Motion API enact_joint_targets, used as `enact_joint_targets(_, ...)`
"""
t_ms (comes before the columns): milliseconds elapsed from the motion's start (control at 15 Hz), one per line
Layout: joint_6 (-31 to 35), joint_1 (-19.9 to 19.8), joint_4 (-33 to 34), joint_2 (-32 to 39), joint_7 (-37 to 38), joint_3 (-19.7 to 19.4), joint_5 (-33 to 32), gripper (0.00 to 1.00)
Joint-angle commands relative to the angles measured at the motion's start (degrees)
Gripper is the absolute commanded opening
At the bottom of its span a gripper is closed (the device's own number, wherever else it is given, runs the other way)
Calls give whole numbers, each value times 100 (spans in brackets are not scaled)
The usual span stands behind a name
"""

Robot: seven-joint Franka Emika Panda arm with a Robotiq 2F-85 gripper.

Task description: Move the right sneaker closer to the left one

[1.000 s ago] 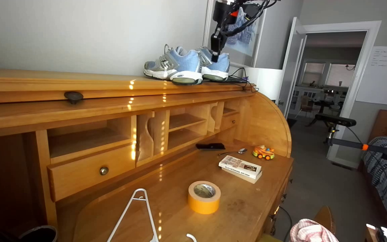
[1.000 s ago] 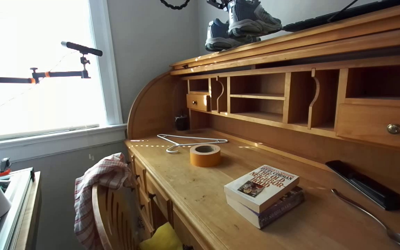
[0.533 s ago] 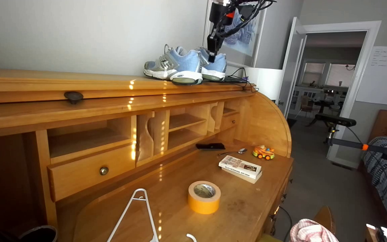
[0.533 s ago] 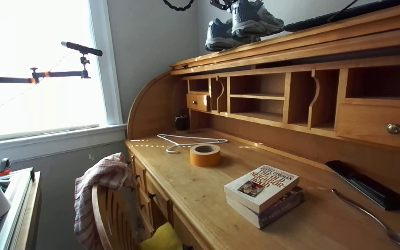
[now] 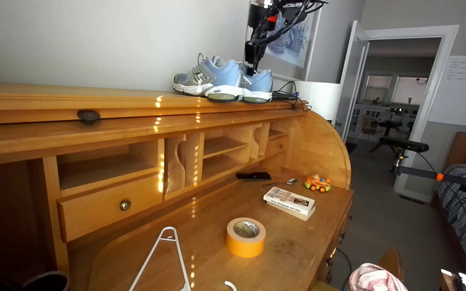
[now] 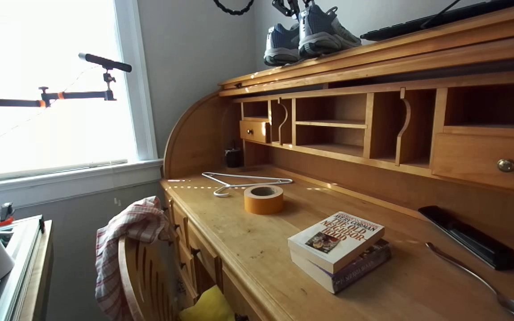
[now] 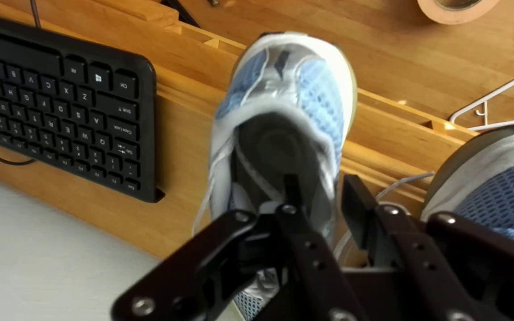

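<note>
Desk top (image 7: 181, 178) slants across the wrist view; right sneaker (image 7: 279, 138) mid-frame, left one (image 7: 502, 191) lower right. Our gripper (image 7: 321, 187) stands parted astride the collar (image 7: 327, 167); if we lift with too little clearance, it could snag and drag that sneaker.

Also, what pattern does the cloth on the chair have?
The cloth has a reddish-and-white check, best seen in an exterior view.

Atop hutch (image 5: 123, 101), right sneaker (image 6: 326, 33) between keyboard (image 7: 60, 107) and left sneaker (image 5: 212, 81) — 2 books (image 6: 339, 250) below.
</note>
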Motion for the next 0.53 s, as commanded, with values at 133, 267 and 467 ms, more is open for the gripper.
enact_joint_targets(133, -204, 2, 430, 232, 52, -17, 28, 77)
enact_joint_targets(267, -233, -11, 521, 299, 40, -22, 38, 92)
enact_joint_targets(467, -280, -33, 601, 376, 10, -29, 57, 100)
